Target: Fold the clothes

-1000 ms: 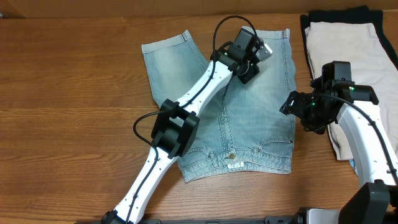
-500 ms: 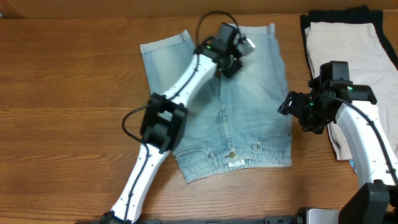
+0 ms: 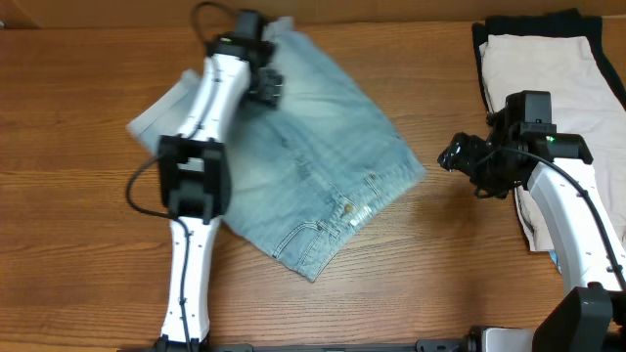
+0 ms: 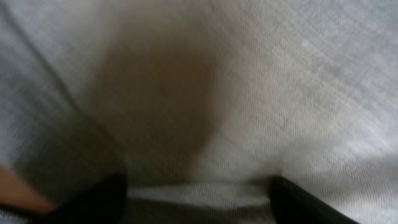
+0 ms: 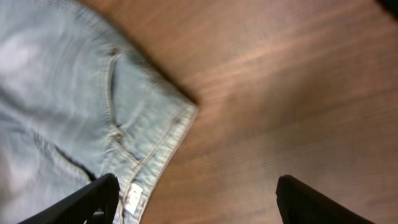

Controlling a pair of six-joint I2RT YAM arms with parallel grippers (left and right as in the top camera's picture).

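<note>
Near the far edge, left gripper (image 3: pixel 264 86) is resting, fingers spread, on shorts (image 3: pixel 323 147); toward the right edge, right gripper (image 3: pixel 456 156) is hovering, jaws spread.

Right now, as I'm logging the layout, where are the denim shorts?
Overhead view: the denim shorts lie askew left of centre on the table, the left tool on their far edge, the right tool beyond their waistband corner.

One denim shorts (image 3: pixel 323 147), one cream garment (image 3: pixel 538 73), one black garment (image 3: pixel 481 34)
</note>
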